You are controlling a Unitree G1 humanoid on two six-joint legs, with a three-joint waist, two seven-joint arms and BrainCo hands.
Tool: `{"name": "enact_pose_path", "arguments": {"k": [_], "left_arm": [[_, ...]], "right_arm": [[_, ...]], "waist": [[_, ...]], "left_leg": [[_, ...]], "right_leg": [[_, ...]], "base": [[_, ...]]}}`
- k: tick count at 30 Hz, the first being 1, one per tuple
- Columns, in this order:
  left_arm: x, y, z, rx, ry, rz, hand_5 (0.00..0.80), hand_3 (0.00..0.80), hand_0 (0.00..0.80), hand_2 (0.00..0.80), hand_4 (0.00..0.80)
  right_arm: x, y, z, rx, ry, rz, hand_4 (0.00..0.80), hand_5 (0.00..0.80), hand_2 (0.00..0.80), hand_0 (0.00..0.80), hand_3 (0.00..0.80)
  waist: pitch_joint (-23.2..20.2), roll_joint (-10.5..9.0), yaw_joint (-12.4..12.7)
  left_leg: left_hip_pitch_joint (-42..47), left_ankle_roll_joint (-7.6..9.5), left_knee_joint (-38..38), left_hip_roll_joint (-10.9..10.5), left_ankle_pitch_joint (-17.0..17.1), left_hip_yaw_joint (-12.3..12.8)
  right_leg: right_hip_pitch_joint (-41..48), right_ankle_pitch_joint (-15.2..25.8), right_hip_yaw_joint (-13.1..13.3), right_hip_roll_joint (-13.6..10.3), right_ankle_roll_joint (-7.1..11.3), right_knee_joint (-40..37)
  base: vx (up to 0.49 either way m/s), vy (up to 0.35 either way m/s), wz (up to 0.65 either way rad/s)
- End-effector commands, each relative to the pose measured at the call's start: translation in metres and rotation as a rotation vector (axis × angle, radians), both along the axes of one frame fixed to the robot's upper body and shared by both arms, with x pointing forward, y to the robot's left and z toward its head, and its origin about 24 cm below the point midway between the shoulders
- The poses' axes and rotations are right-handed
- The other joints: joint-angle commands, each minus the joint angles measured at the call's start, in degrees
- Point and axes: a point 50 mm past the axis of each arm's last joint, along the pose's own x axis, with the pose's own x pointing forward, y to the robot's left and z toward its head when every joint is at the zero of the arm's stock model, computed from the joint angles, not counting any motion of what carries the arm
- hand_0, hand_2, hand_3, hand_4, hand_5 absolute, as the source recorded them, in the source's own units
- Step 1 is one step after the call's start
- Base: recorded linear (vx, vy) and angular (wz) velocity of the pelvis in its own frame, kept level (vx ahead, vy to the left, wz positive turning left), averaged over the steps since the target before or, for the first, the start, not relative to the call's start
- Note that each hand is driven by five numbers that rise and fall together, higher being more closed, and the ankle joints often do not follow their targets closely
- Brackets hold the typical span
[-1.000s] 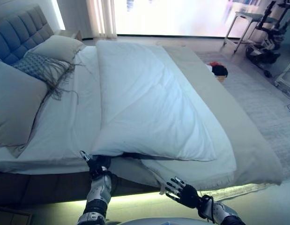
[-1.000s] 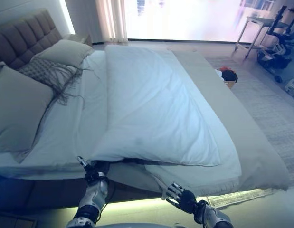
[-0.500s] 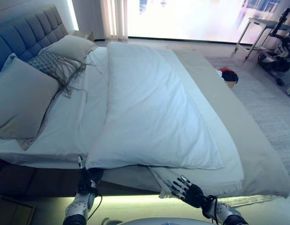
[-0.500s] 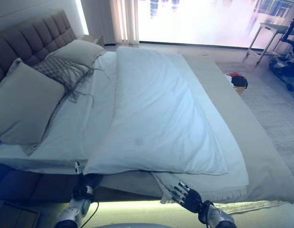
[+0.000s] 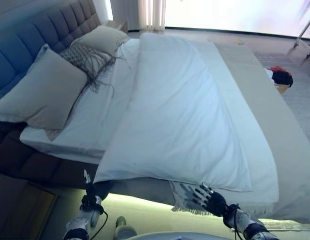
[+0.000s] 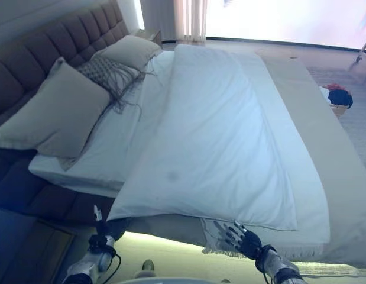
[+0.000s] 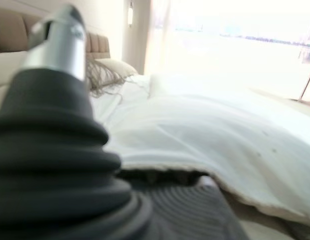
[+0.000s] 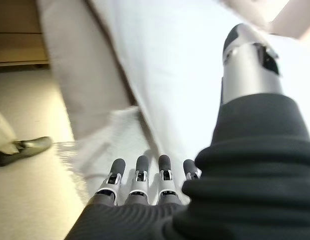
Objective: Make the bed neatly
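Observation:
A white duvet (image 5: 180,110) lies folded back at a slant across the bed, with its near corner hanging over the bed's side. Beneath it a beige blanket (image 5: 280,130) with a fringed edge (image 5: 184,200) covers the foot half. The white sheet (image 5: 97,115) shows bare toward the pillows. My left hand (image 5: 90,196) is low by the bed's side, just under the duvet's near corner (image 7: 205,135). My right hand (image 5: 211,200) is open and spread, its fingertips (image 8: 143,162) at the blanket's fringe (image 8: 104,145), holding nothing.
A large pillow (image 5: 47,90), a fringed woven cushion (image 5: 87,57) and another pillow (image 5: 102,39) lean at the tufted headboard (image 5: 24,45). A wooden bedside unit (image 5: 22,210) stands at the lower left. A basket with dark and red things (image 5: 281,77) sits on the floor beyond the bed.
The camera has swung toward the head of the bed. My left hand is still just under the duvet's corner. My right hand stays open by the fringe.

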Motion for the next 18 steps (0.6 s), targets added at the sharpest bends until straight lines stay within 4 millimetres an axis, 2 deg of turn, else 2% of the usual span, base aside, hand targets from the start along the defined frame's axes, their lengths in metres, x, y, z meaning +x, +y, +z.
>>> {"name": "enact_pose_path", "arguments": {"k": [1,3,5,8,12,18], "left_arm": [[-0.001,0.1,0.046,0.218,-0.245,0.351,0.0,0.0,0.0,0.0,0.0],[-0.008,0.096,0.04,0.216,-0.224,0.329,0.0,0.0,0.0,0.0,0.0],[-0.015,0.091,0.033,0.209,-0.2,0.318,0.0,0.0,0.0,0.0,0.0],[-0.025,0.097,0.029,0.204,-0.173,0.354,0.0,0.0,0.0,0.0,0.0],[-0.03,0.112,0.033,0.191,-0.173,0.456,0.0,0.0,0.0,0.0,0.0],[-0.038,0.148,0.049,0.218,-0.184,0.636,0.0,0.0,0.0,0.0,0.0]], "right_arm": [[0.0,-0.007,0.0,0.022,-0.027,-0.076,0.0,0.0,0.0,0.0,0.0],[-0.007,-0.006,-0.004,0.032,0.005,-0.101,0.0,0.0,0.0,0.0,0.0],[-0.015,-0.006,-0.008,0.032,0.03,-0.091,0.0,0.0,0.0,0.0,0.0],[-0.013,-0.006,-0.007,0.019,0.031,-0.064,0.0,0.0,0.0,0.0,0.0],[-0.004,-0.005,-0.004,0.003,0.017,-0.036,0.0,0.0,0.0,0.0,0.0],[-0.004,-0.01,-0.002,-0.008,0.006,-0.034,0.0,0.0,0.0,0.0,0.0]], "waist": [[1.24,0.12,2.75],[1.3,0.42,3.04],[1.07,0.87,3.32],[1.04,1.17,3.79],[1.75,1.11,3.85],[2.8,0.64,3.93]], "left_leg": [[4.6,1.48,4.42,4.14,-8.9,5.02],[5.69,1.19,3.42,4.35,-8.83,4.81],[7.65,0.88,0.73,4.16,-9.84,5.85],[8.38,0.75,0.55,3.74,-10.68,5.7],[7.58,0.7,2.24,3.77,-11.67,5.92],[5.64,1.06,4.33,3.61,-13.46,5.76]], "right_leg": [[-2.52,-10.59,2.04,-3.66,0.4,14.65],[-1.63,-10.02,1.97,-4.32,1.08,14.22],[-0.04,-8.98,0.79,-4.89,2.08,12.57],[0.81,-8.7,0.42,-5.35,2.67,11.86],[0.46,-8.76,0.46,-5.93,2.93,12.07],[-0.98,-7.85,1.54,-6.82,4.32,11.97]], "base": [[0.029,0.079,-0.41],[0.038,0.099,0.0],[0.07,0.147,0.43],[0.057,0.163,0.3],[-0.008,0.137,0.09],[-0.026,0.094,0.0]]}}
